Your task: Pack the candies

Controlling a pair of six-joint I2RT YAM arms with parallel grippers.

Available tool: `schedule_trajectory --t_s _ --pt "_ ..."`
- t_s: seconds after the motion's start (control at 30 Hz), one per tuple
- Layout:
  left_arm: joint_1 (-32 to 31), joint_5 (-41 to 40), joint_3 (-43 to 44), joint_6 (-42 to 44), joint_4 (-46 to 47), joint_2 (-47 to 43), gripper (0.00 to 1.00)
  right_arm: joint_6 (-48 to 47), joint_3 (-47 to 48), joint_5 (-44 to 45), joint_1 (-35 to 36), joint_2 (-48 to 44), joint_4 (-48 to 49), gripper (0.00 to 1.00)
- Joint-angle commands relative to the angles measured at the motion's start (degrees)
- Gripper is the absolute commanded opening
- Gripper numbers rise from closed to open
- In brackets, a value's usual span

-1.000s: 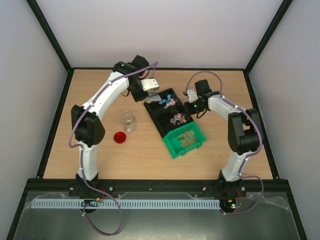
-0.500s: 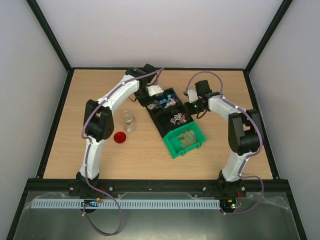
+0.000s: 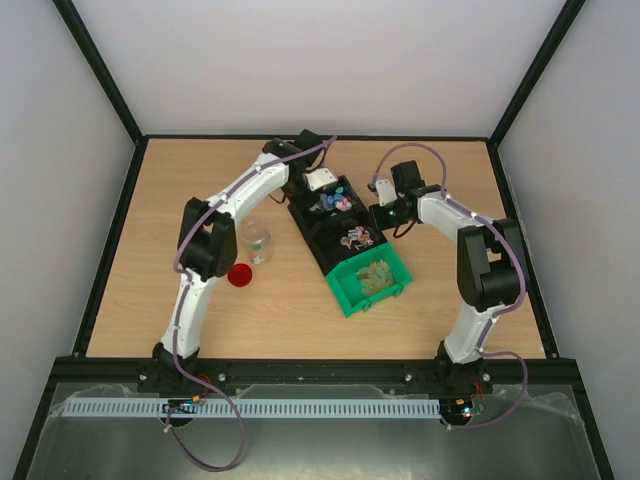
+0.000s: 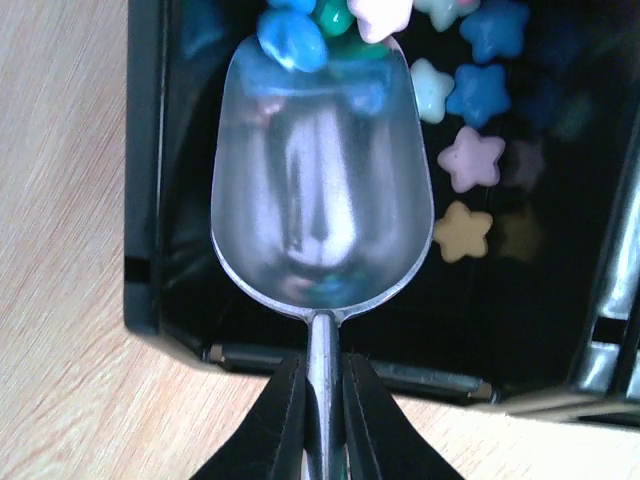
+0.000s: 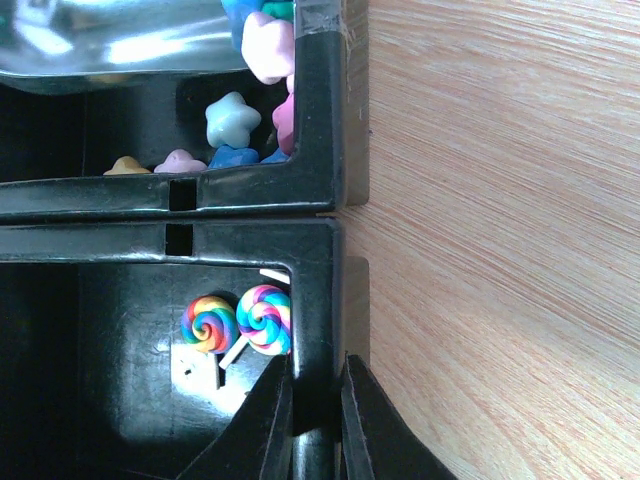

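The candies lie in a row of bins. Pastel star candies [image 3: 336, 203] fill the far black bin [image 4: 145, 200], swirl lollipop candies [image 3: 358, 238] the middle black bin, and greenish-tan candies [image 3: 376, 275] the green bin [image 3: 350, 297]. My left gripper [image 4: 325, 420] is shut on the handle of the silver scoop [image 4: 320, 180]. The scoop's bowl is tipped down into the far bin, its tip against blue and pink stars [image 4: 290, 40]. My right gripper [image 5: 315, 420] is shut on the middle bin's right wall [image 5: 318, 300], beside two lollipops [image 5: 265, 320].
A small clear jar [image 3: 256, 240] stands upright on the wood left of the bins. The round red lid [image 3: 239, 276] lies just in front of it. Bare table [image 5: 500, 250] lies to the right of the bins.
My left arm has swung right, bringing the scoop over and down into the far bin among the stars. My right arm and the bins have not moved.
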Motion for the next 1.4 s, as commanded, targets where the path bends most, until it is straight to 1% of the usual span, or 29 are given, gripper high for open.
schedule_trajectory --t_s 0.0,0.1,0.23,0.4,0.57,0.8,0.93,1.03,1.37 --pt "-0.7 -1.0 -0.7 -1.1 -0.9 5.1 0.02 -1.9 -1.2 -1.7 0.0 -1.8 -1.0 0.01" --pt "-0.9 1.2 -2.3 -0.9 2.3 5.4 0.02 -2.3 -1.4 -2.1 0.0 -1.9 -1.1 0.01" --pt "-0.9 5.4 -6.8 -0.4 8.3 3.7 0.02 -2.7 -1.6 -2.7 0.0 -2.2 -1.0 0.01" --pt "-0.9 10.8 -18.2 0.5 21.1 -2.2 0.02 -2.8 -1.6 -2.8 0.0 -2.3 -1.0 0.01" --pt "-0.5 14.5 -24.2 0.6 29.4 -5.9 0.02 -2.3 -1.0 -1.5 0.0 -1.9 -1.2 0.01" --pt "2.6 20.9 -32.5 0.3 38.3 -10.6 0.02 -0.5 -0.1 0.7 -1.1 -1.2 -1.7 0.01" --pt "4.5 23.7 -37.4 0.5 43.2 -12.9 0.02 0.1 -0.1 0.0 -2.2 -1.0 -1.7 0.01" --pt "5.1 25.5 -39.5 0.5 45.9 -13.8 0.02 0.3 0.1 -0.7 -2.6 -0.9 -1.8 0.01" --pt "6.2 27.9 -41.5 -0.8 50.6 -14.7 0.02 0.2 0.0 -1.1 -3.0 -0.9 -1.7 0.01"
